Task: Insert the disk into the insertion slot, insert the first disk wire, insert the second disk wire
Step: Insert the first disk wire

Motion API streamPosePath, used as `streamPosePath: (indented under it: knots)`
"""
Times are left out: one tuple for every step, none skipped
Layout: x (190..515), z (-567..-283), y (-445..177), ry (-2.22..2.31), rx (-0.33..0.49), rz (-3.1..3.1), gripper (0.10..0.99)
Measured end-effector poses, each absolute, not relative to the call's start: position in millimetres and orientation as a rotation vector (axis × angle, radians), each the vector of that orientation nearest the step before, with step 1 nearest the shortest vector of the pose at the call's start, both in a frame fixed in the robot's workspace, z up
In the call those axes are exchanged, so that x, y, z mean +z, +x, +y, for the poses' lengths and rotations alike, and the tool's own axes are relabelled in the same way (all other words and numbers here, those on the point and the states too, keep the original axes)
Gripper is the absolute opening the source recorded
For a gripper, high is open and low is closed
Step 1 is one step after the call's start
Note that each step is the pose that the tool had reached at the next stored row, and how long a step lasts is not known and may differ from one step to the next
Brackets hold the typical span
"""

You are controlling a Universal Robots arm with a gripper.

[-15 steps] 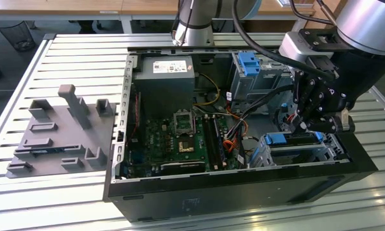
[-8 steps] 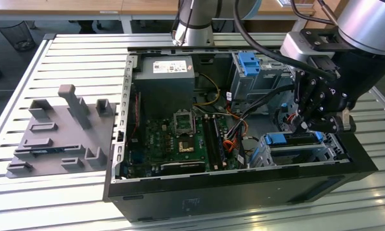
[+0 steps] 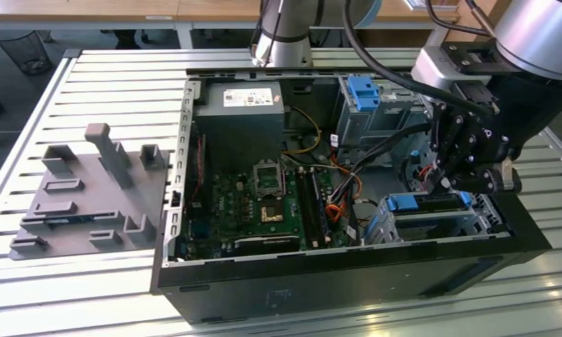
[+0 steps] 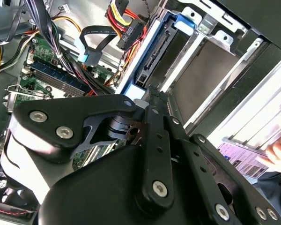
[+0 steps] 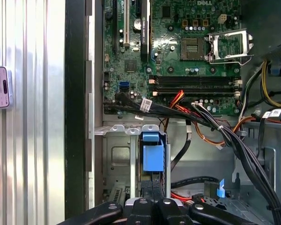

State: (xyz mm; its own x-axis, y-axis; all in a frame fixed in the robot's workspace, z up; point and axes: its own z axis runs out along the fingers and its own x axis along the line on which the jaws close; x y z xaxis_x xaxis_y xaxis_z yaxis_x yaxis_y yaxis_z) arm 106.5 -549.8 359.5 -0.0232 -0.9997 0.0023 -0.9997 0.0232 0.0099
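Note:
The disk [image 3: 429,202], in its bright blue frame, sits inside the insertion slot [image 3: 440,226], the low silver cage at the case's front right in the exterior view. My gripper [image 3: 454,179] hangs straight over it. In the second wrist view the fingers are shut, and my gripper [image 4: 150,91] touches the blue edge of the disk [image 4: 154,56]. The first wrist view shows my gripper [image 5: 152,199] just in front of the disk's blue frame [image 5: 153,157] in the slot [image 5: 114,154]. A black flat wire with a blue plug [image 4: 90,55] and a plug on red and yellow wires [image 4: 129,32] hang loose beside the disk.
A taller grey cage with a blue tab [image 3: 365,98] stands behind the slot. The motherboard [image 3: 262,200] and cable bundles [image 5: 234,136] lie beside it. A grey fixture plate [image 3: 84,196] rests on the slatted table. A person's hand [image 4: 278,145] and a phone [image 5: 0,86] are outside the case.

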Motion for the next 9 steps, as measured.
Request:
streamPosePath:
  knots:
    - [359.5,-549.8,106.7,2.19,-0.009,-2.241,0.106]
    - [359.5,-549.8,106.9,2.19,-0.008,-2.241,0.106]
    - [359.5,-549.8,107.2,2.19,-0.009,-2.241,0.106]
    - [359.5,-549.8,107.5,2.19,-0.009,-2.241,0.106]
    - [359.4,-549.8,107.8,2.19,-0.009,-2.241,0.106]
    - [359.5,-549.8,108.1,2.19,-0.009,-2.241,0.106]
    - [359.4,-549.7,108.4,2.19,-0.009,-2.241,0.106]
    - [359.5,-549.8,108.7,2.19,-0.009,-2.241,0.106]
    - [359.5,-549.7,108.9,2.19,-0.009,-2.241,0.106]
